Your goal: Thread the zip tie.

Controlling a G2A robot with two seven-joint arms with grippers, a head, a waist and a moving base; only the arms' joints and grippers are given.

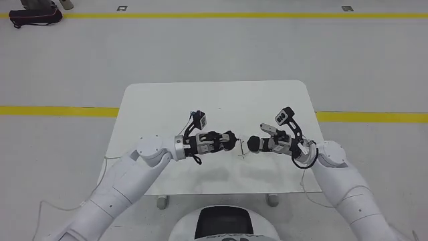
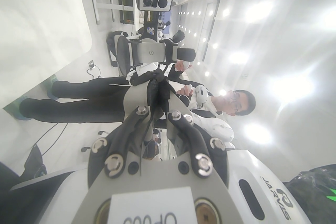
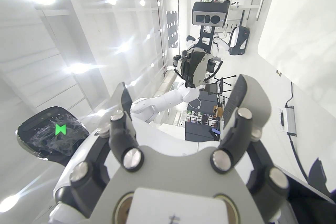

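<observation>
Step in hand: tie held up between arms, threading not yet begun.
Left tool [image 2: 157, 86] pinched closed on zip tie [image 1: 241, 150]. Tie shows as thin strip in gap between both tools, over near part of desk [image 1: 167, 100].
Right tool [image 3: 182, 86] spread wide, empty, facing left tool, just beside tie.
Judgement: next move needs right tool to take free end and feed tip into head. Fine alignment needed; strip likely flexes.
Desk white, rounded corners.
Floor [image 1: 267, 53] pale grey with yellow lines [image 1: 200, 15]. Black bag [image 1: 33, 15] well apart.
</observation>
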